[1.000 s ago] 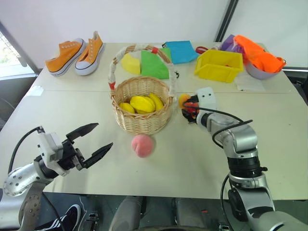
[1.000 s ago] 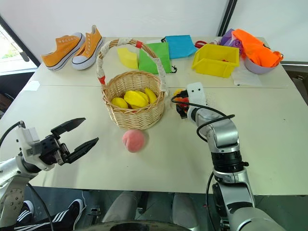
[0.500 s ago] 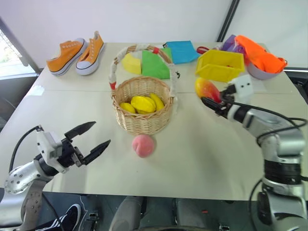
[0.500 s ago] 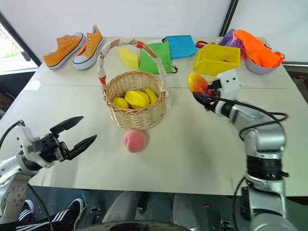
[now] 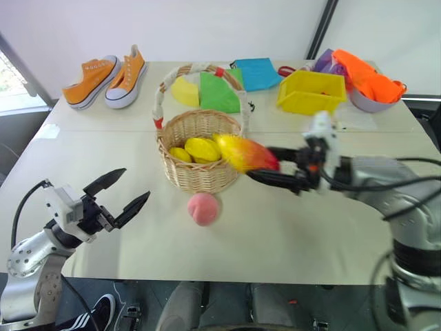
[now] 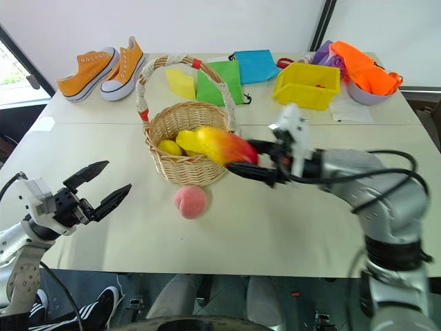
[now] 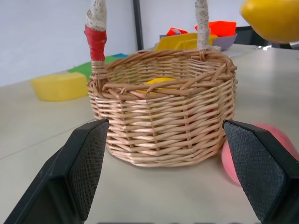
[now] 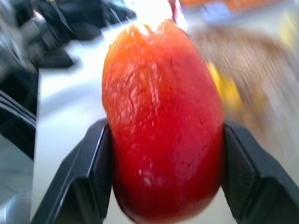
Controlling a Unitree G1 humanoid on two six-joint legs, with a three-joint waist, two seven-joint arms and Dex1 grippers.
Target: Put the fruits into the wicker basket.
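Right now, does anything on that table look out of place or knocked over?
Nothing looks spilled or damaged. The peach lies loose on the table just in front of the basket, not inside it. The mango is off the table, clamped in the right gripper at the basket's rim. The shoes stand upright.

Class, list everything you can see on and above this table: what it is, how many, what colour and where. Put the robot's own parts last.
table: one, beige, under everything.
basket: one, tan wicker, table centre.
yellow pieces: several, inside the basket.
mango: one, red-orange-yellow, held beside the basket's rim.
peach: one, pink, on the table in front of the basket.
sneakers: two, orange, far left corner.
cloth pieces: yellow, green and blue, behind the basket.
bin: one, yellow, far right.
bowl: one, pale purple, holding orange cloth, far right.
left tool: black, open, empty.
right tool: black, shut on the mango.
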